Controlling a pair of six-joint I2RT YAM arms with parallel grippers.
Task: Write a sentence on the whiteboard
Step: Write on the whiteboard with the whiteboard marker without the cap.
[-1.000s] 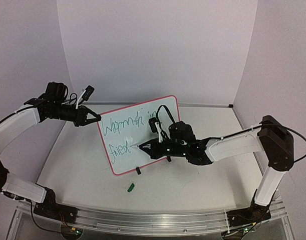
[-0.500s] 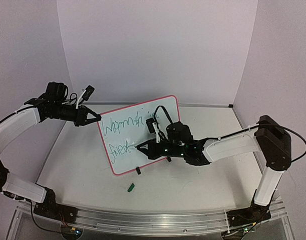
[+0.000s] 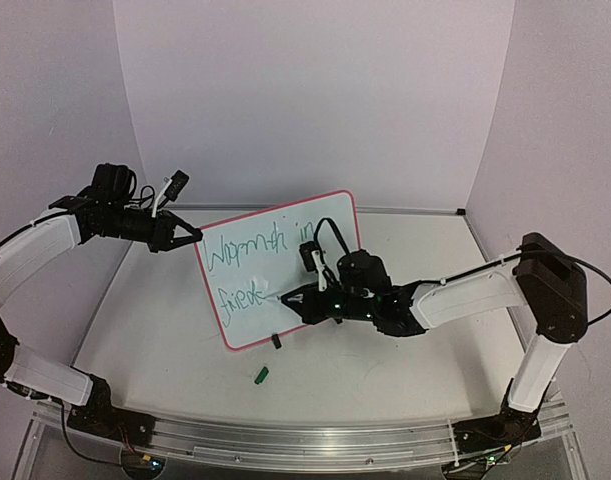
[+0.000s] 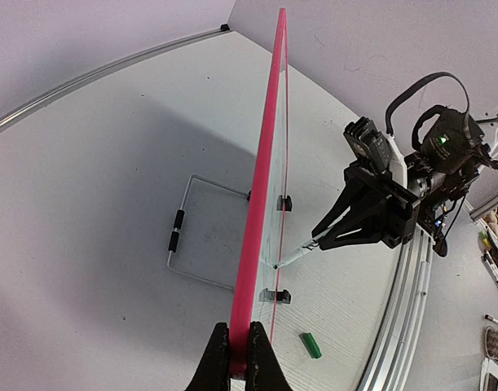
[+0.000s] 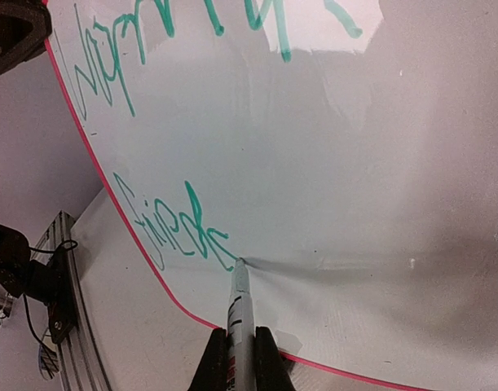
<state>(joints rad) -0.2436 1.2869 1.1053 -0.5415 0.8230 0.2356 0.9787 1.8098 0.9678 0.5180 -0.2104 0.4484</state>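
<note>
The whiteboard [image 3: 285, 240], white with a pink-red frame, stands upright at mid table. My left gripper [image 3: 192, 236] is shut on its upper left edge; in the left wrist view the pink frame [image 4: 257, 228] runs edge-on between the jaws of that gripper [image 4: 240, 352]. The sentence [image 3: 253, 248] is in green script: a top line and a partial second line [image 5: 171, 224]. My right gripper [image 3: 307, 297] is shut on a marker [image 5: 239, 314]. Its tip touches the board at the end of the second line.
A green marker cap [image 3: 262, 375] lies on the table in front of the board; it also shows in the left wrist view [image 4: 311, 345]. The board's wire stand [image 4: 191, 232] is behind it. A metal rail [image 3: 315, 440] runs along the near edge.
My right gripper shifted left, then a little right and down along the second line, which has gained letters. The left arm and board have not moved.
</note>
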